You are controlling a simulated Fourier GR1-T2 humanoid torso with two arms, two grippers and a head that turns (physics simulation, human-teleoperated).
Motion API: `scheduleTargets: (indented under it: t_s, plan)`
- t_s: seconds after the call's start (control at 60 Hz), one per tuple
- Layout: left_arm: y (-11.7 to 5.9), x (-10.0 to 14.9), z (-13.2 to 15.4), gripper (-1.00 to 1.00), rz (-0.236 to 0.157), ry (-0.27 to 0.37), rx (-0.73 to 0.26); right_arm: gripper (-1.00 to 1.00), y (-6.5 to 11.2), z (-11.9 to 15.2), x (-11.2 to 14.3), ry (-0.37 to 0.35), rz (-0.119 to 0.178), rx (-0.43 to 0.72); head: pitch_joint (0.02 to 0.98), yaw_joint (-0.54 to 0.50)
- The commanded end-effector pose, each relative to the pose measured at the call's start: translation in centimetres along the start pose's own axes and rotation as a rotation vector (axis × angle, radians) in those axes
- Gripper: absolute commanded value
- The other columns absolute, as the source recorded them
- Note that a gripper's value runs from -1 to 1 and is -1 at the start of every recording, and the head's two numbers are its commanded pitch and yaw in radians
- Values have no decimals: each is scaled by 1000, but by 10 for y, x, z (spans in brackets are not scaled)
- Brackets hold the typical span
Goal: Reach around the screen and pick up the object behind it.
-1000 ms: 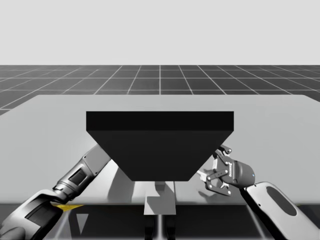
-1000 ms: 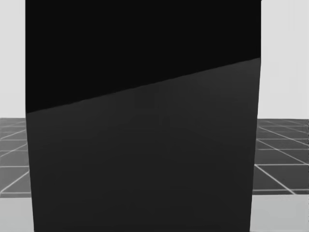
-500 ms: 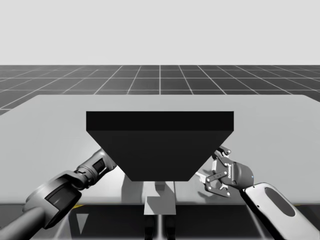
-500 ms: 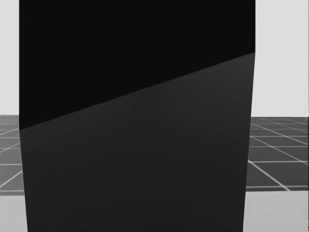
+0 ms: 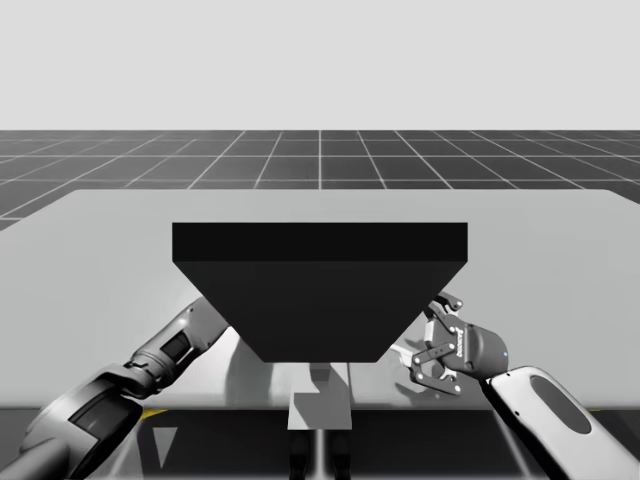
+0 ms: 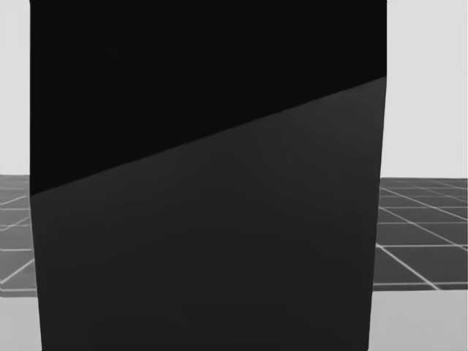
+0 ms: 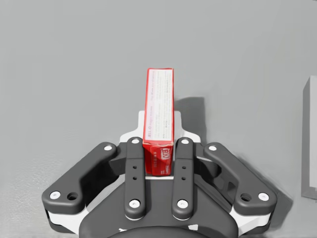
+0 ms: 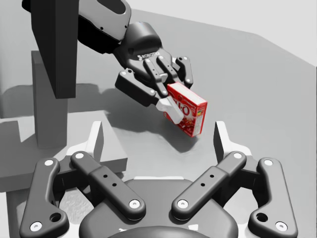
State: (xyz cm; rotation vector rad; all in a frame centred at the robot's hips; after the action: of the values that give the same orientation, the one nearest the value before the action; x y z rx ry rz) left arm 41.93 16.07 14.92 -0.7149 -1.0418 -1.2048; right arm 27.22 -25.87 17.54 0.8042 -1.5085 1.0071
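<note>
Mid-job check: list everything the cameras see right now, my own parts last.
screen: one, black, standing mid-table, broad across the head view
post: one, grey, under the screen
box: one, red, flat, held between two fingers
table: one, grey, under it all
left gripper: one, dark, shut on the box, arm entering at the screen's left edge
right gripper: one, dark, open, at the screen's right edge, box ahead of it
</note>
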Motion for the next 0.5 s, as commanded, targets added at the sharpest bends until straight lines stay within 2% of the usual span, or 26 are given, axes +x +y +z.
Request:
scheduleTargets:
  t_s: [0.017, 0.283, 0.4, 0.5]
  plan:
    - [8, -8, 32, 1000, 18, 5, -5, -1000, -1, 0, 0, -3, 1, -4, 138, -46]
    - [-6, -17, 96, 1000, 1, 3, 110, -1000, -3, 1, 1, -10, 5, -12, 128, -37]
    - [-13, -12, 122, 1000, -31, 5, 170, -1000, -3, 2, 3, -15, 7, -17, 122, -35]
    - [-16, 2, 145, 1000, -55, -22, 223, -1000, -4, 3, 3, -17, 8, -19, 119, -34]
